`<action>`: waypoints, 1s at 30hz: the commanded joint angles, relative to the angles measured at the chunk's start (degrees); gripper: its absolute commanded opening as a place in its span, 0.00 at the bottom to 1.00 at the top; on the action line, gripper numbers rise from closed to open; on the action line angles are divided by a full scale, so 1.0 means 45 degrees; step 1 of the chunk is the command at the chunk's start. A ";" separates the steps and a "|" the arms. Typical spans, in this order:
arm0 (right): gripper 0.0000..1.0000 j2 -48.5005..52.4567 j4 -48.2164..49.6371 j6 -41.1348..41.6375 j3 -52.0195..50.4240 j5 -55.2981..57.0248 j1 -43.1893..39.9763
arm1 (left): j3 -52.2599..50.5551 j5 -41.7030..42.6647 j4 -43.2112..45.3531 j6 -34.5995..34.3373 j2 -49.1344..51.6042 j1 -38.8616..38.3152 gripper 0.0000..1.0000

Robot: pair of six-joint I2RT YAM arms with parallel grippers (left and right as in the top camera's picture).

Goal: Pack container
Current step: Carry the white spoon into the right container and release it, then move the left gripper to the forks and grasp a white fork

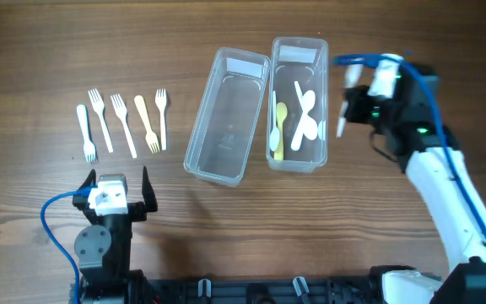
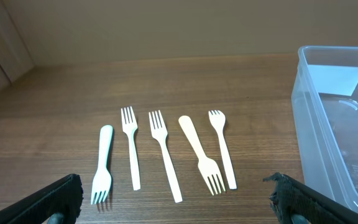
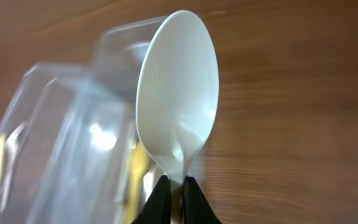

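Wood-grain table (image 1: 57, 51) shows in every view. Only the overhead view shows both arms and the layout. Five forks (image 1: 125, 122) lie in a row at the left, and two clear containers stand side by side in the middle. The right container (image 1: 299, 166) holds white spoons (image 1: 304, 114) and a yellow one; the left container (image 1: 213, 175) touches it. The right gripper (image 1: 350, 108) hovers just right of the right container. Only the right wrist view shows its fingers pinching the handle of a white spoon (image 3: 179, 93), bowl up, against the blurred container. The handle is cut off. The left gripper (image 2: 179, 208), fingers spread wide, sits near the forks. Its wrist view crops the left container at the frame edge.
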 commanded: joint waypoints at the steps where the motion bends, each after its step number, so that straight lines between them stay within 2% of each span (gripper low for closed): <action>1: 0.04 -0.0107 0.0321 -0.0607 0.0267 0.0452 0.1180 | -0.0107 0.0015 0.0068 0.0238 -0.0092 0.0034 1.00; 7: 0.06 0.0534 0.0607 -0.0636 0.0267 0.0748 0.2176 | -0.0107 0.0015 0.0068 0.0238 -0.0092 0.0034 1.00; 8: 0.15 0.0763 0.0675 -0.0617 0.0267 0.0772 0.2195 | -0.0107 0.0015 0.0068 0.0238 -0.0092 0.0034 1.00; 9: 0.33 0.0874 0.0685 -0.0612 0.0267 0.0772 0.2195 | -0.0107 0.0015 0.0068 0.0238 -0.0092 0.0034 1.00; 11: 0.58 0.0908 0.0699 -0.0617 0.0272 0.0772 0.2195 | -0.0107 0.0015 0.0068 0.0238 -0.0092 0.0034 1.00; 12: 0.81 0.0840 0.0777 -0.0729 0.0306 0.0772 0.2191 | -0.0107 0.0015 0.0068 0.0238 -0.0092 0.0034 1.00; 15: 0.98 0.0398 0.0801 -0.1103 0.0515 0.1001 0.2171 | -0.0107 0.0015 0.0068 0.0238 -0.0092 0.0034 1.00; 17: 0.99 -0.0233 0.0622 -0.1078 0.0612 0.2409 0.2074 | -0.0107 0.0015 0.0068 0.0238 -0.0092 0.0034 1.00; 22: 1.00 -0.1836 -0.0136 -0.1622 0.0612 1.1001 0.1569 | -0.0107 0.0015 0.0068 0.0238 -0.0092 0.0034 1.00; 24: 1.00 -0.2035 -0.0355 -0.1622 0.0612 1.3284 0.1413 | -0.0107 0.0015 0.0068 0.0238 -0.0092 0.0034 1.00; 30: 1.00 -0.1914 -0.0777 -0.1603 0.0597 1.3396 0.1307 | -0.0107 0.0015 0.0068 0.0238 -0.0092 0.0034 1.00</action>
